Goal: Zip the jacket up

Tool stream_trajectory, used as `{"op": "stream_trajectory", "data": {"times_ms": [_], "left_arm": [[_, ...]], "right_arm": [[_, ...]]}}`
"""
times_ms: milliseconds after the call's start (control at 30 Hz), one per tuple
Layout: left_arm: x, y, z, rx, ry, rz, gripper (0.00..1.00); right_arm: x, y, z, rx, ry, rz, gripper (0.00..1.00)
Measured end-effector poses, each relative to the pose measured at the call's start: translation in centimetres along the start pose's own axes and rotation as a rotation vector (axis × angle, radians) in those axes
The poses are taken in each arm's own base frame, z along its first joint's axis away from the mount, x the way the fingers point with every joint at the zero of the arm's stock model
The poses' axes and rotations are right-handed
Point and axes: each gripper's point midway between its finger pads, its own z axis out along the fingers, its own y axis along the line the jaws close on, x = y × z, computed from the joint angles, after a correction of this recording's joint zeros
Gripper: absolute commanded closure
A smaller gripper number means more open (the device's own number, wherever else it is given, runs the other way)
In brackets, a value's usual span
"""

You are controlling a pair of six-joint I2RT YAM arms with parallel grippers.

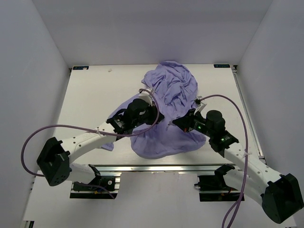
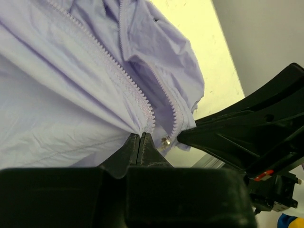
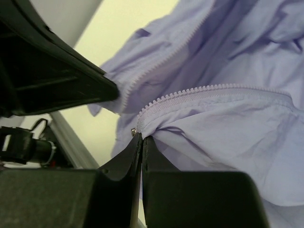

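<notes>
Jacket (image 1: 171, 95): lavender, crumpled, centre of frame on tabletop (image 1: 90, 95), zipper (image 2: 137, 97) undone. Left end effector (image 2: 141, 137): clenched on fabric beside zipper teeth. Right end effector (image 3: 142, 138): clenched on zipper edge.

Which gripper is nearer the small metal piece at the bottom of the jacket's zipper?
Right. The right gripper pinches the jacket with the metal piece right at its fingertips. The left gripper pinches the other zipper row, slightly aside from the piece.
</notes>
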Motion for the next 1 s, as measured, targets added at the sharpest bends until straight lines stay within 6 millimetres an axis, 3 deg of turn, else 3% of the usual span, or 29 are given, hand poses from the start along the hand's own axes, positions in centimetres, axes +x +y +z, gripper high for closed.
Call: {"op": "stream_trajectory", "data": {"times_ms": [133, 433, 1000], "left_arm": [[0.3, 0.2, -0.2, 0.027, -0.035, -0.002, 1.0], [0.5, 0.3, -0.8, 0.093, -0.116, -0.08, 1.0], [-1.0, -2.1, -1.8, 0.253, -0.216, -0.186, 1.0]], "right_arm": [[-0.5, 1.0, 0.2, -0.045, -0.014, 0.027, 1.0], [-0.3, 1.0, 0.3, -0.043, -0.003, 0.072, 1.0], [0.8, 2.3, 0.4, -0.14, 0.028, 0.103, 1.0]]}}
